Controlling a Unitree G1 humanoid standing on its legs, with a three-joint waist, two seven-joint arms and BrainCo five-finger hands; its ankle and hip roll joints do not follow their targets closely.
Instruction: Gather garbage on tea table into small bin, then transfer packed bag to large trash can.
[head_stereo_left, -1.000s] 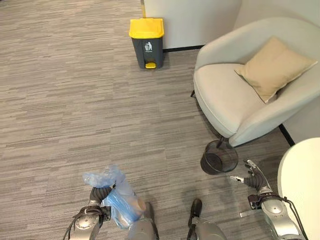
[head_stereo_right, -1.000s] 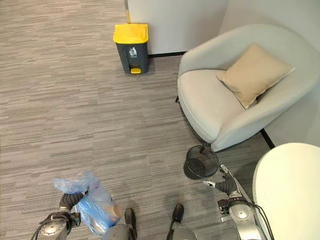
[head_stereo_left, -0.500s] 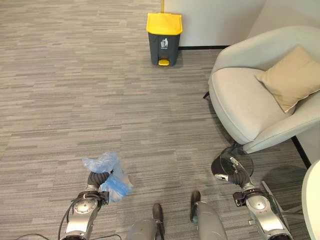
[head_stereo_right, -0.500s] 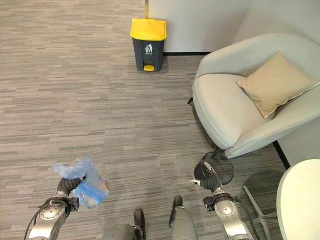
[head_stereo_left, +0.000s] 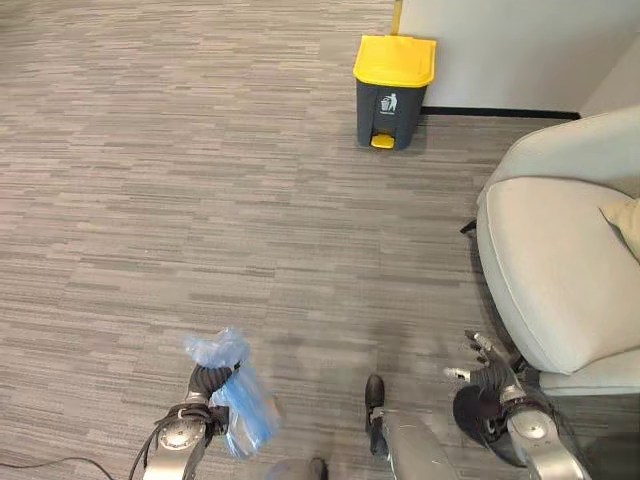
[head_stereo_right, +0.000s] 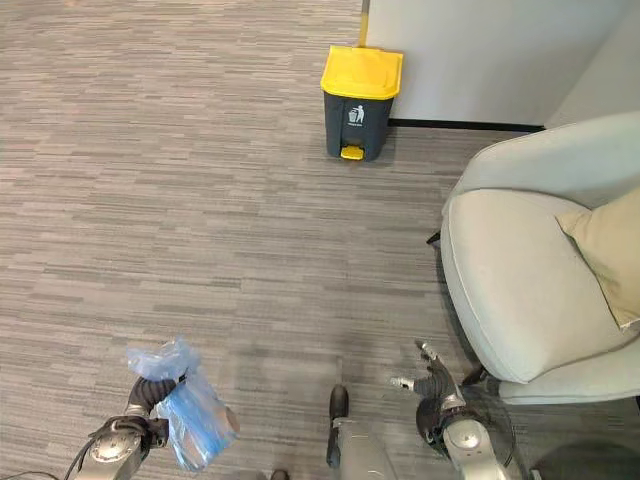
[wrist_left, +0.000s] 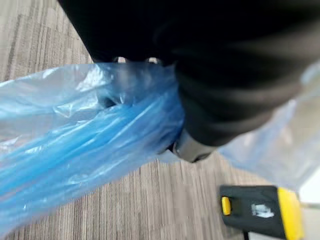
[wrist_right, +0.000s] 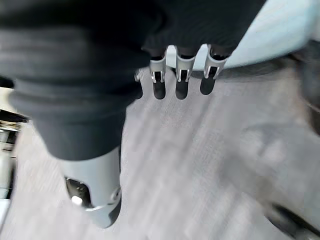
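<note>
Grey striped carpet (head_stereo_left: 150, 200); yellow-lidded pedal bin (head_stereo_left: 393, 78) far ahead by wall. Left hand (head_stereo_left: 205, 385) fingers curled round neck of blue garbage bag (head_stereo_left: 240, 405), contents unclear. Right hand (head_stereo_left: 490, 372) empty, fingers relaxed, over half-hidden dark mesh bin (head_stereo_left: 475, 420) beside cut-off armchair (head_stereo_left: 550, 260)

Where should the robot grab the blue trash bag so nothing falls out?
At the bunched neck, from above. The left hand is already curled round the blue trash bag there; the full part hangs below, and loose plastic puffs up above the fingers.
</note>
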